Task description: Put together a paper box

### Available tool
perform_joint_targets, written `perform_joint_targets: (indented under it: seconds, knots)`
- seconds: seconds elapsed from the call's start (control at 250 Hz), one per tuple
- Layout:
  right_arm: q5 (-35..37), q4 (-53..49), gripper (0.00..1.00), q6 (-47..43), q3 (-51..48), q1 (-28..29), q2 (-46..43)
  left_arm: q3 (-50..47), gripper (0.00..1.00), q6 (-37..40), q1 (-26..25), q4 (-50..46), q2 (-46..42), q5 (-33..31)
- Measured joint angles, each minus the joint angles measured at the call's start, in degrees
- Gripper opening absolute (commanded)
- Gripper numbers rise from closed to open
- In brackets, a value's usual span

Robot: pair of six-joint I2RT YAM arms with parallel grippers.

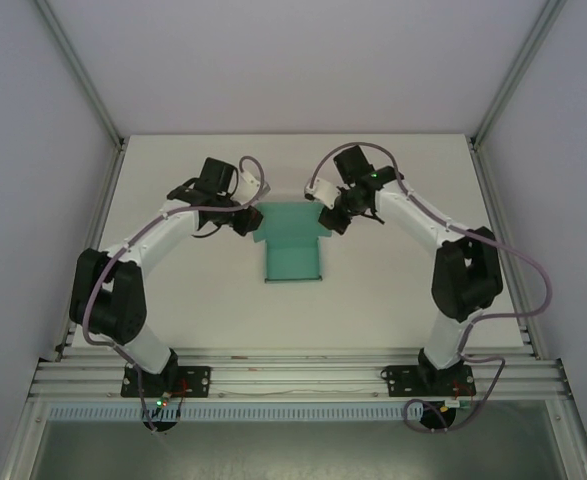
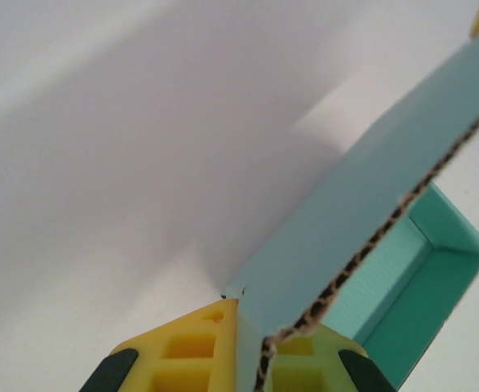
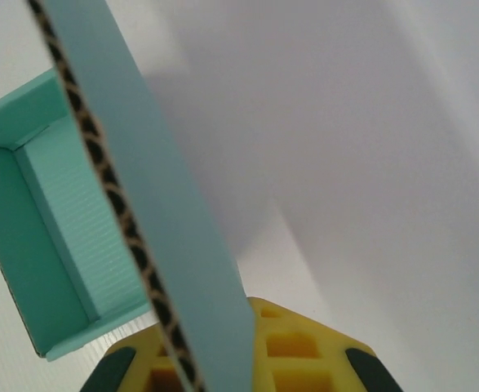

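Yellow pads [image 2: 186,351] of the left gripper [image 2: 251,363] and right gripper [image 3: 223,359] are seen clenched on opposite ends of the corrugated lid [image 2: 345,229] of the teal paper box [image 1: 293,255], lying at the centre of the table [image 1: 403,295], probably so the lid can be folded inward.

walls [image 1: 13,150]: plain pale grey, kinda lilac | table [image 1: 393,300]: matte white | frame posts [image 1: 80,70]: aluminium | light: soft, even

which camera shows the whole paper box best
Top external: the whole paper box lies in view, flaps and open tray. The wrist views give close lid edges, pinched in the left gripper and right gripper, plus part of the inside.
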Motion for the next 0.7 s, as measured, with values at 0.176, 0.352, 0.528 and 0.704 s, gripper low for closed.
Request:
perform_joint_targets:
  seconds: [0.176, 0.352, 0.528, 0.704]
  knots:
    - [10.64, 7.82, 0.00, 15.21, -3.23, 4.04, -2.67, -1.01, 0.00, -12.26, -1.33, 6.69, -0.57, -7.32]
    - [22.67, 14.93, 0.02, 36.46, -6.38, 7.21, -2.84, -2.93, 0.00, -22.49, -3.74, 11.69, -0.46, -12.04]
    - [31.74, 19.89, 0.01, 53.00, -7.10, 8.74, -2.84, -3.61, 0.00, -31.15, -6.05, 16.72, -0.22, -15.85]
    - [34.58, 24.22, 0.02, 61.86, -8.94, 10.34, -2.25, -5.70, 0.00, -40.06, -6.54, 21.81, -0.22, -19.96]
